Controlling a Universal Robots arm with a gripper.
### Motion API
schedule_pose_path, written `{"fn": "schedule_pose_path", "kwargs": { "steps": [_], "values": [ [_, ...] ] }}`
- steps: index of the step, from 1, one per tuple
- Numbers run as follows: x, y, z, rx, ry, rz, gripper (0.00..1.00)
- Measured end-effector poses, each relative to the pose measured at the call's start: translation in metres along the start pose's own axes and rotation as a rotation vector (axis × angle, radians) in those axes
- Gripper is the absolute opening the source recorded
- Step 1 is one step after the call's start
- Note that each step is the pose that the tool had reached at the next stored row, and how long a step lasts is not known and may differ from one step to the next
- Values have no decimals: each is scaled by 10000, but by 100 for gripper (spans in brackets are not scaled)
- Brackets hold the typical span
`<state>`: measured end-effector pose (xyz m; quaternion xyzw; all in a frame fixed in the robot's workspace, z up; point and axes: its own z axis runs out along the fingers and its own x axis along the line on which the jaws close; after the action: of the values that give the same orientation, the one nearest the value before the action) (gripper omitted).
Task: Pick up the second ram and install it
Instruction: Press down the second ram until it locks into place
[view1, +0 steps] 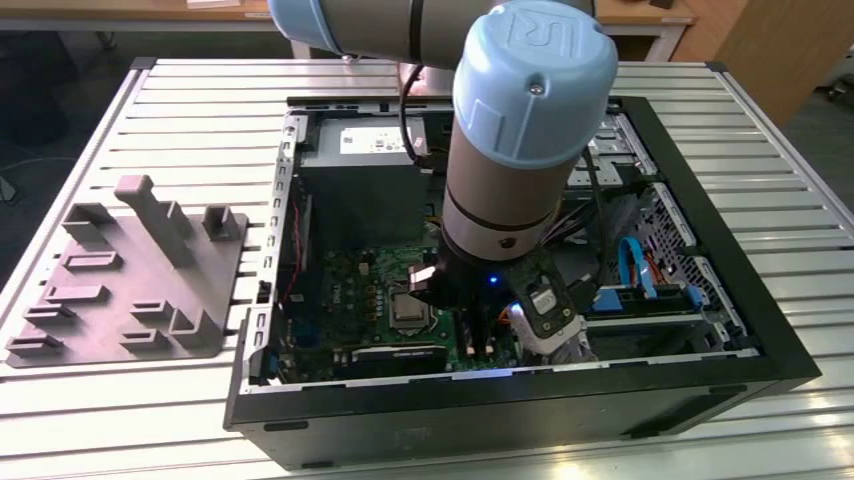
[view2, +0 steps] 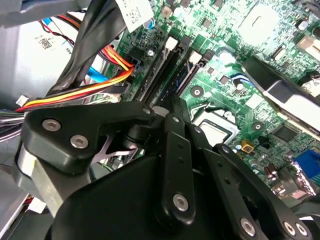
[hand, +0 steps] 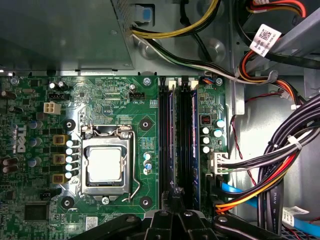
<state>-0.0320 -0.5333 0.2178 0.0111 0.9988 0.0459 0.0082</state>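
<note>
Hovering low inside the open computer case (view1: 767, 345), the gripper (hand: 176, 202) hangs right over the motherboard's memory slots (hand: 176, 135), the processor socket (hand: 106, 164) off to one side. The second ram (hand: 194, 145) seems seated in its slot just beyond the gripper; the fingers are closed.

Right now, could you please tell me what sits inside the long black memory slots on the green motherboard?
In the first wrist view, dark modules seem seated in the long black memory slots of the green motherboard. The black tool covers their near ends, so the latches there are hidden.
</note>
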Motion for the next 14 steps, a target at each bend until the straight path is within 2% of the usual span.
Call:
{"fn": "schedule_pose_path", "kwargs": {
  "steps": [2,10,14],
  "values": [
    [-1,5,-21,-23,-6,0,10],
    [-4,22,-241,5,0,0,10],
    [-4,23,-246,5,0,-1,10]
  ]
}}
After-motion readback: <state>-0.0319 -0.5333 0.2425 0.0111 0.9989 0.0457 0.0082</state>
